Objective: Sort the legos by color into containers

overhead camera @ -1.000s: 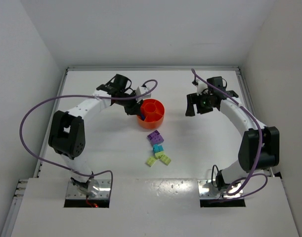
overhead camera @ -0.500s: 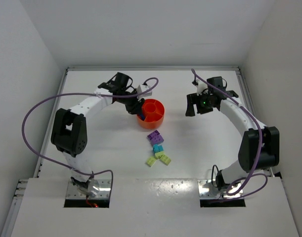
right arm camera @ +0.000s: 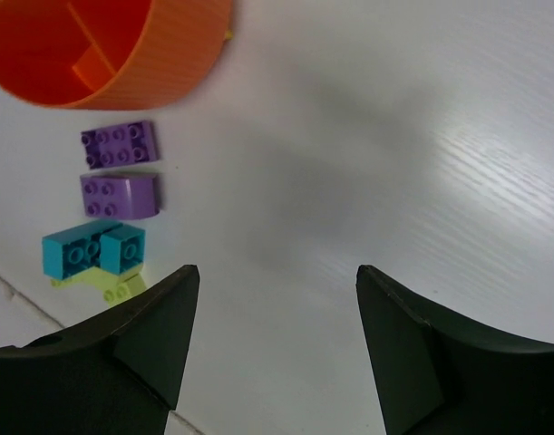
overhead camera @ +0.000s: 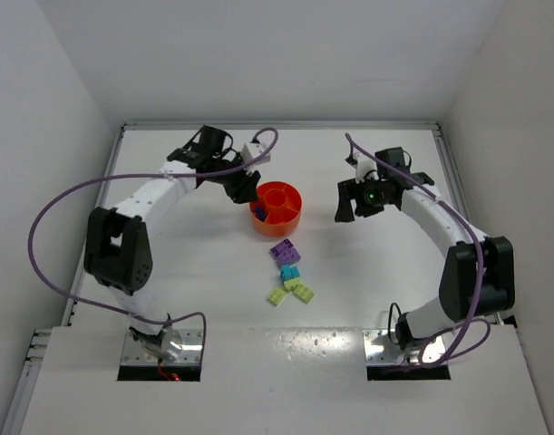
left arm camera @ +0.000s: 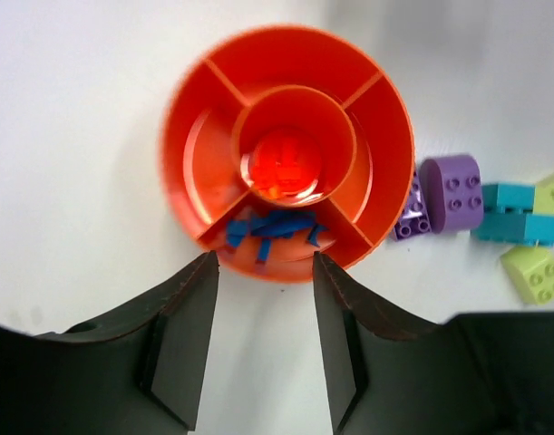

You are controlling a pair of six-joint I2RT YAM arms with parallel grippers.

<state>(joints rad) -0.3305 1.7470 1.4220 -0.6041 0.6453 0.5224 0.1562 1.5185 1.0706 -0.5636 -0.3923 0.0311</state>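
Legos [overhead camera: 289, 271] just beside orange bowl [overhead camera: 277, 227]

Your bowl [overhead camera: 277, 227] sits on the table [overhead camera: 195, 263] — left gripper [overhead camera: 243, 188] just beside its left, right gripper [overhead camera: 351, 207] apart on its right. Loose legos [overhead camera: 288, 272] cluster before it; bricks [left arm camera: 275, 224] lie in one outer compartment [left arm camera: 290, 263].

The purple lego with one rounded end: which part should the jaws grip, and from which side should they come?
From straight above, probably. The rounded purple lego lies studs up, so grip its two flat long walls; the sloped end could slip. Those walls face the flat purple lego and the teal legos closely, so enter with care.
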